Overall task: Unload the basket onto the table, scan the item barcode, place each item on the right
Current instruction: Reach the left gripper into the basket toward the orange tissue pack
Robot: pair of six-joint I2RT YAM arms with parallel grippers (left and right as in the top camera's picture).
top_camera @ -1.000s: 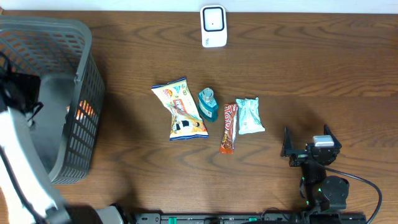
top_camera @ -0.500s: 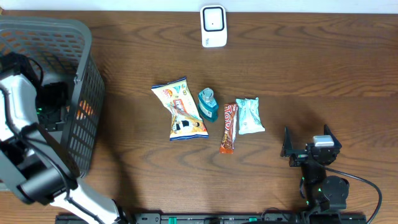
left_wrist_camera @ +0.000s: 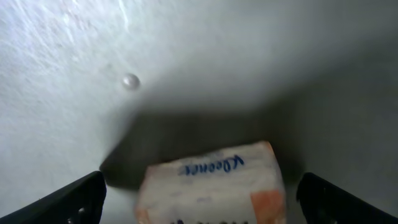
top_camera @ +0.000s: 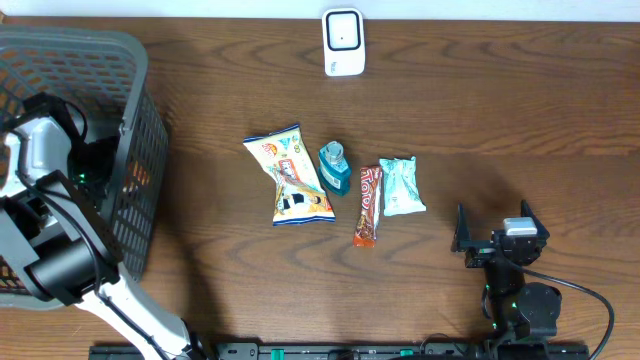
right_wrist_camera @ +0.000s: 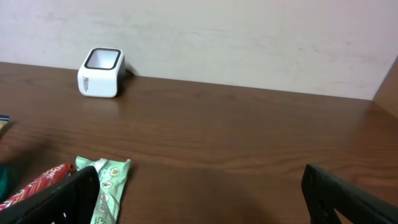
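My left gripper (left_wrist_camera: pixel 202 200) is down inside the grey basket (top_camera: pixel 140 120), open, with both black fingers (left_wrist_camera: pixel 81 196) spread wide. Between and below them a white tissue pack (left_wrist_camera: pixel 211 183) with blue lettering and an orange corner lies on the basket floor, not gripped. From overhead the left arm (top_camera: pixel 45 150) reaches into the basket and orange packaging (top_camera: pixel 135 178) shows through the mesh. The white barcode scanner (top_camera: pixel 343 42) stands at the table's far edge. My right gripper (top_camera: pixel 493 225) rests open at the lower right, holding nothing.
In a row mid-table lie a yellow snack bag (top_camera: pixel 290 175), a teal bottle (top_camera: pixel 333 168), a red-brown candy bar (top_camera: pixel 368 205) and a mint-green packet (top_camera: pixel 401 186). The basket's tall mesh walls close in the left arm. A wall rises behind the scanner (right_wrist_camera: pixel 101 73).
The left arm has swung from a blur at the left edge into the basket and shifted slightly toward the near side. The right arm has not moved.
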